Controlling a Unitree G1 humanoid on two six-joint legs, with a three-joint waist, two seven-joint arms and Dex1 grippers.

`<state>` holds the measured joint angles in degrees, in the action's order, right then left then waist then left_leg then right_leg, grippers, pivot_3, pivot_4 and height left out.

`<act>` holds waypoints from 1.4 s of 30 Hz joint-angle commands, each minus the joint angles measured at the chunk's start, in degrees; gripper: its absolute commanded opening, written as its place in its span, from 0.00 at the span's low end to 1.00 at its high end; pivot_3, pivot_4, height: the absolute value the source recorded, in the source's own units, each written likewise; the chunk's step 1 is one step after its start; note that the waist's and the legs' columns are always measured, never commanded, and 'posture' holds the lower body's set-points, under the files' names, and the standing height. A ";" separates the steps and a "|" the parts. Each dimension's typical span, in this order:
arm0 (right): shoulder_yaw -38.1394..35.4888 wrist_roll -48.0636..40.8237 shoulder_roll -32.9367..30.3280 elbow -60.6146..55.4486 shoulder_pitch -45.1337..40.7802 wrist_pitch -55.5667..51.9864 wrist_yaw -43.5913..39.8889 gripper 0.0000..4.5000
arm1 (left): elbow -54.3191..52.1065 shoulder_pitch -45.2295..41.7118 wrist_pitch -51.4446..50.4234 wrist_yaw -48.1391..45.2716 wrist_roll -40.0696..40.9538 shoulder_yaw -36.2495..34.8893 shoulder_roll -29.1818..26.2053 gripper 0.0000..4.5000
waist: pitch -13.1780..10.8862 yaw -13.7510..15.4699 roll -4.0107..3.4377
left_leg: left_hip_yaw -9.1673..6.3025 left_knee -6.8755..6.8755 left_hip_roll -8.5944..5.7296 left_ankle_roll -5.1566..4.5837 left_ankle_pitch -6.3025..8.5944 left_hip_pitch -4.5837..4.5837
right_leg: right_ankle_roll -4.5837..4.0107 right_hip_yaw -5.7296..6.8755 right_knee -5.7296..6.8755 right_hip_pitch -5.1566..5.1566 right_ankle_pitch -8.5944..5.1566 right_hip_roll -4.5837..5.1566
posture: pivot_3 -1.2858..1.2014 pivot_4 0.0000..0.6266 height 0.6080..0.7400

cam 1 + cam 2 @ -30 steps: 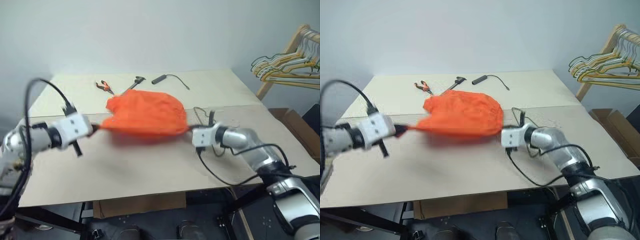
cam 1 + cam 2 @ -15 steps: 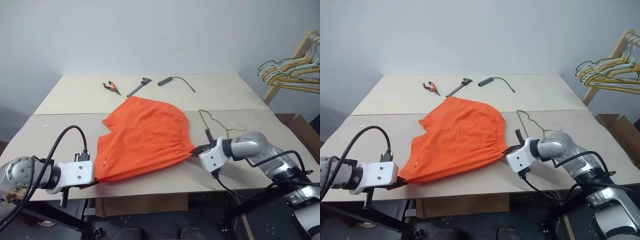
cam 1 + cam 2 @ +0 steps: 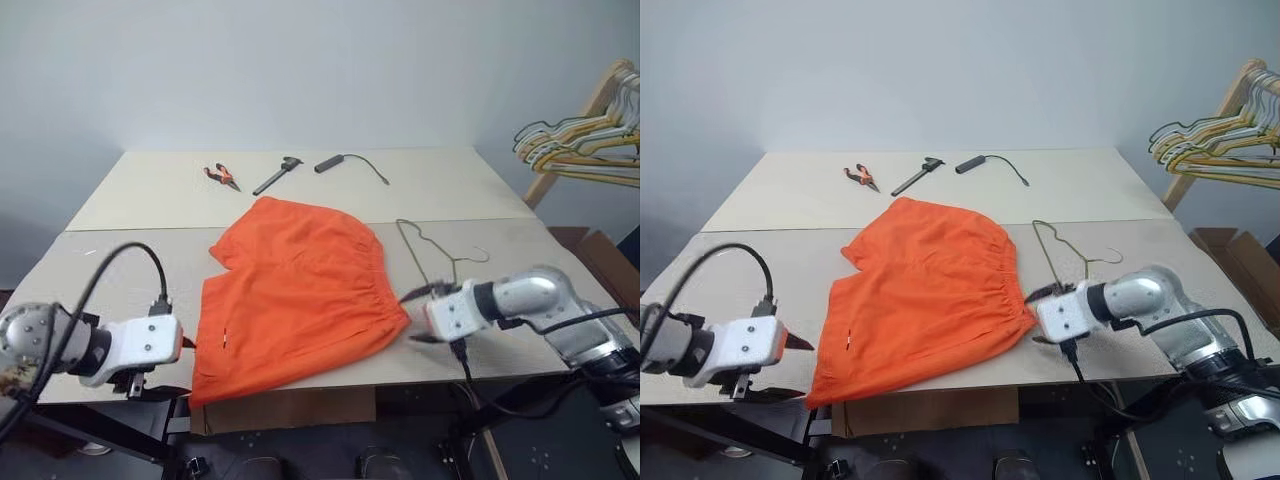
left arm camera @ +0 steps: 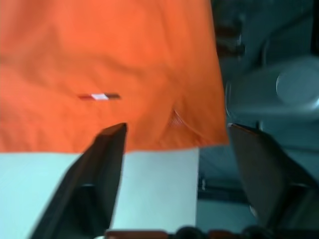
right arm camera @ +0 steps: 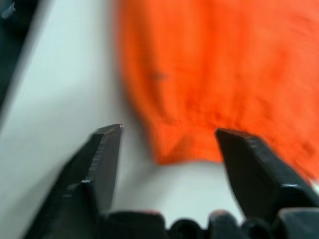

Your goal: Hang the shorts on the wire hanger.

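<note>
- The shorts (image 3: pixel 295 300) lie spread flat on the near half of the worktop (image 3: pixel 130 190), waistband toward the right, one leg hem overhanging the near edge. A second ago they were stretched in the air between both grippers; half a second ago they were laid down but still pinched at both ends.
- Both grippers have now released. The left gripper (image 4: pixel 174 134) has its jaws wide apart and empty, just off the near-left hem of the shorts. The right gripper (image 5: pixel 167 137) likewise has its jaws spread and empty, just off the gathered waistband at the near-right corner.
- Judgement: the flattening step is complete; the garment is presented for hanging, and no part of it is on the hanger yet.
- The wire hanger (image 3: pixel 430 247) lies flat on the worktop just right of the waistband, beside the shorts and apart from them, its far end near the seam between the two worktop panels.
- The right gripper sits near the hanger's near end; the hanger is thin and flat, so pickup will likely need care.
- At the far side, well apart: orange-handled pliers (image 3: pixel 220 175), a dark tool (image 3: pixel 278 172) and a black cable with plug (image 3: pixel 345 163). None obstructs the work.
- A rack of coloured hangers (image 3: pixel 580 145) stands off the worktop at far right.
</note>
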<state>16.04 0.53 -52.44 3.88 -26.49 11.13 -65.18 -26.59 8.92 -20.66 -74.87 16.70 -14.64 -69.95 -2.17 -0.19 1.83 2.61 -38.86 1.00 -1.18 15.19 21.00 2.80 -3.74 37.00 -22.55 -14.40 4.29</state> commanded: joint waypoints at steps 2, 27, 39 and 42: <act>-7.05 0.70 6.73 4.71 -6.02 -26.46 13.53 0.89 | -0.93 -7.39 -2.10 4.74 3.83 0.17 4.16 1.00 | 0.01 -0.07 0.01 | 0.01 0.00 0.00 0.01 0.00 -0.01 | 0.00 0.00 0.01 0.01 0.01 -0.01 | 0.54 0.00 1.00; -11.41 -1.15 22.72 26.97 -12.92 -55.89 30.33 0.75 | -0.14 -17.21 -0.81 8.98 10.43 6.29 17.61 1.00 | 0.03 -0.95 0.01 | -0.24 0.00 -0.10 0.04 0.02 0.50 | 0.07 -0.06 0.01 -0.52 0.05 -0.04 | 0.54 0.00 1.00; -9.75 0.21 24.01 30.79 -13.58 -55.97 32.11 0.01 | 0.24 -16.28 0.74 8.59 10.43 6.49 17.34 1.00 | 0.22 -0.86 0.27 | -0.27 0.02 -0.06 0.03 0.05 0.03 | 0.08 0.04 -0.15 0.08 0.04 -0.06 | 0.54 0.00 1.00; -11.26 0.38 24.51 30.01 -13.52 -54.64 34.60 0.01 | 0.98 -17.26 0.55 11.05 9.59 6.82 18.74 1.00 | 0.34 -0.87 0.37 | -0.36 0.02 -0.05 0.04 0.05 0.03 | 0.08 0.05 -0.16 0.09 0.04 -0.06 | 0.54 0.00 1.00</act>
<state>5.37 0.87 -28.52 33.29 -40.35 -43.91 -31.94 -25.70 -6.89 -21.14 -65.49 26.92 -7.67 -51.83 -1.84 -1.06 2.19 2.21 -38.84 0.95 -1.14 15.24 21.02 2.88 -3.70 36.83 -22.42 -14.36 4.24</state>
